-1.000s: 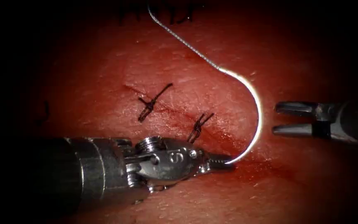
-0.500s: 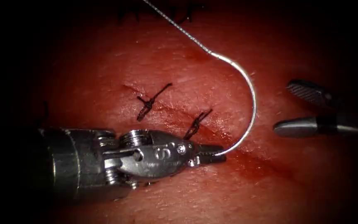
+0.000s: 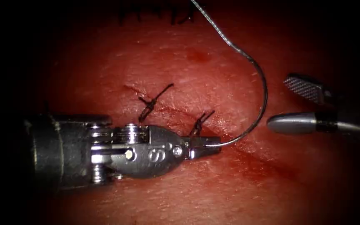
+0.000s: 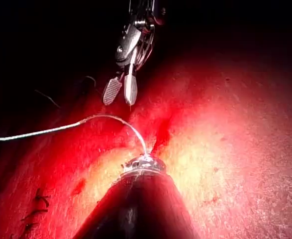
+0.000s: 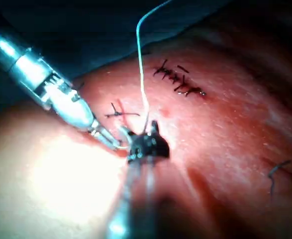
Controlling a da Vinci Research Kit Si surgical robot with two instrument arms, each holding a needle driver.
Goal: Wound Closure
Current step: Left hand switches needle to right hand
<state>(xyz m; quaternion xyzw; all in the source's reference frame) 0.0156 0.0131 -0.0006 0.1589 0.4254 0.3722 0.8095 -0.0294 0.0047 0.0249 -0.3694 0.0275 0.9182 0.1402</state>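
Left gripper clamping needle near tip, clear of tissue; right gripper gaping wide, empty, beside curve.

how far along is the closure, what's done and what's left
Done: two knotted stitches cross the upper part of the cut. In hand: the left tool holds the needle near its tip, clear of the tissue, thread trailing upward. The right tool is open, holding nothing. Left: the lower cut right of the second stitch looks unstitched.

Two tools, one needle, one thread, two stitches
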